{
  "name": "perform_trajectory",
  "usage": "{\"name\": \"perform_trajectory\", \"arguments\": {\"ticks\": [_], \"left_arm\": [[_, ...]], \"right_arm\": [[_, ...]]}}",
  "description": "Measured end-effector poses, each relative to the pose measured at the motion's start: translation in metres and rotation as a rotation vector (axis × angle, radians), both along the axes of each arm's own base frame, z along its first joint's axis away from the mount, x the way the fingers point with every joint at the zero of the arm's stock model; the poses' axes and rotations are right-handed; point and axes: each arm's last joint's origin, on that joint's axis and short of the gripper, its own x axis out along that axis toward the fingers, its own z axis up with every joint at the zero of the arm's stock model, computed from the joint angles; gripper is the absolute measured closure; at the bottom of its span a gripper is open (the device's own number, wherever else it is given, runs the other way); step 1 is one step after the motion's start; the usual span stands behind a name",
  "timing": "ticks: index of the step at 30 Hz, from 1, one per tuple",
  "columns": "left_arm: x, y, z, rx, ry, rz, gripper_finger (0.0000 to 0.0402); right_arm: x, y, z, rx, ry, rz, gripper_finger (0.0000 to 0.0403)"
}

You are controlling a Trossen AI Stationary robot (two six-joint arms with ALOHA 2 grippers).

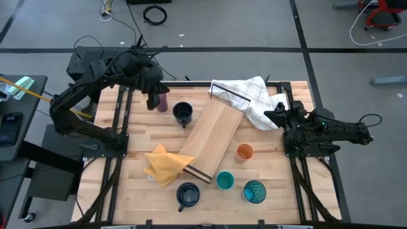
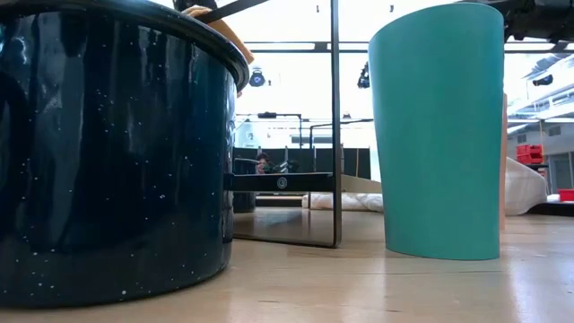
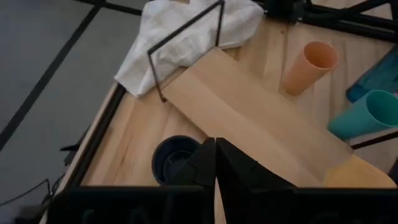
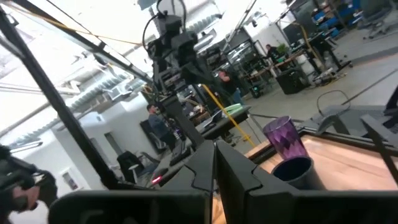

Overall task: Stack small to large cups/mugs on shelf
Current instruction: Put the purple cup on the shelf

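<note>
Your left gripper (image 1: 152,102) hangs closed and empty above the purple tumbler (image 1: 163,102), which stands on the table beside a navy mug (image 1: 182,113). The shelf (image 1: 210,136) lies bare and diagonal mid-table. Your right gripper (image 1: 272,115), also closed with nothing held, waits at the table's right side by the white towel (image 1: 254,95).

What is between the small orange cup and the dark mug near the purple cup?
In the high view, the long light-wood shelf plank lies between the small orange cup and that dark navy mug.
</note>
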Motion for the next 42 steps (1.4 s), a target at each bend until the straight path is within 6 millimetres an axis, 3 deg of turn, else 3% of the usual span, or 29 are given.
{"name": "perform_trajectory", "arguments": {"ticks": [9, 17, 23, 31, 42], "left_arm": [[0.017, -0.015, 0.013, 0.071, -0.155, -0.092, 0.0388], [0.018, -0.019, 0.013, 0.148, -0.144, -0.174, 0.0382], [-0.004, -0.017, 0.022, 0.230, -0.144, -0.181, 0.0381], [-0.035, -0.014, 0.035, 0.339, -0.178, -0.167, 0.0390], [-0.033, 0.010, 0.033, 0.339, -0.213, -0.214, 0.0383]], "right_arm": [[0.000, -0.001, 0.001, 0.004, -0.007, -0.025, 0.0380], [-0.001, -0.001, 0.001, 0.021, -0.018, -0.024, 0.0380], [-0.001, -0.002, 0.002, 0.159, -0.061, -0.027, 0.0380], [-0.002, -0.005, 0.002, 0.195, -0.075, -0.141, 0.0380], [-0.002, -0.005, 0.003, 0.221, -0.088, -0.136, 0.0380]]}}
